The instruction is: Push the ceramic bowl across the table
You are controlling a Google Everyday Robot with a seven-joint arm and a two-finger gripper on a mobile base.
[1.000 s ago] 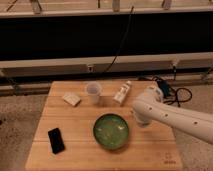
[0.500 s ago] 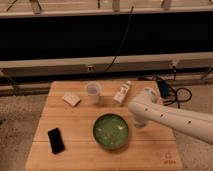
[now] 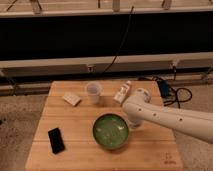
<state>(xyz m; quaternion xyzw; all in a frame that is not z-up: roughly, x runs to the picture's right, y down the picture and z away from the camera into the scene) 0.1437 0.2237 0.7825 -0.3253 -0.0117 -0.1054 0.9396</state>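
Note:
The green ceramic bowl [image 3: 110,131] with a dark rim sits on the light-wood table [image 3: 80,120], slightly right of the middle and toward the front. My white arm reaches in from the right, and its gripper [image 3: 133,121] is low at the bowl's right rim, mostly hidden behind the arm's wrist. A small dark logo mark [image 3: 170,159] sits near the table's front right corner.
A white translucent cup [image 3: 93,92] stands behind the bowl. A small white bottle [image 3: 122,93] lies to the cup's right. A pale sponge-like block [image 3: 71,99] lies at the back left. A black phone [image 3: 56,140] lies at the front left. Cables lie on the floor at right.
The arm has moved a little left, bringing the gripper closer to the bowl's right rim. The bowl looks unmoved.

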